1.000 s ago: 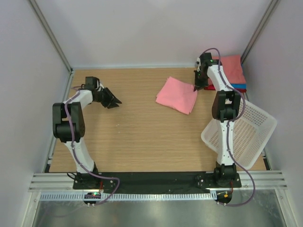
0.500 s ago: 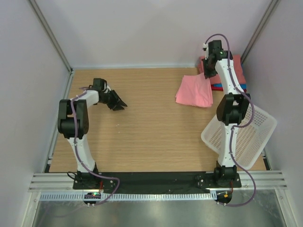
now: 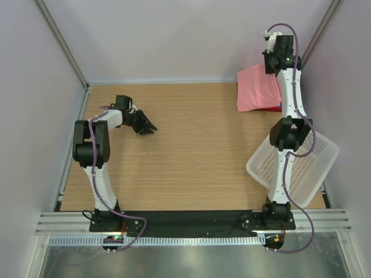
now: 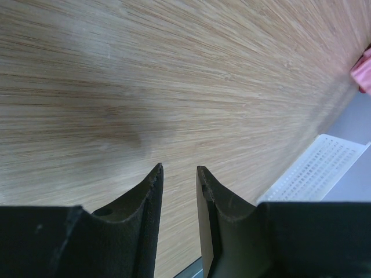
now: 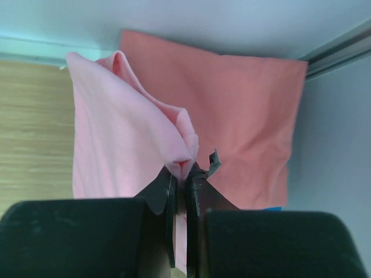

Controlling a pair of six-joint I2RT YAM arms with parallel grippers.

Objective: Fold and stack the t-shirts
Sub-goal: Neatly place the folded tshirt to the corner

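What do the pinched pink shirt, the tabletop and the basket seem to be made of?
Pink shirt: soft matte knit, likely cotton; it drapes and puckers where pinched. Tabletop: wood or wood-look laminate, streaky grain, low sheen. Basket: white plastic, apparently rigid, perforated mesh.

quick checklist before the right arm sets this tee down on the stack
1. Grip: right hand is shut on the pink tee: ok.
2. Tee lined up with the stack: not ok, it hangs toward the stack's left side.
3. Fold intact: cannot tell, the cloth bunches at the pinch.
4. Left hand out of the way: ok, open and empty, low over the table on the far side from the stack.
5. Basket clear of the drop spot: ok, it sits nearer the arm bases.
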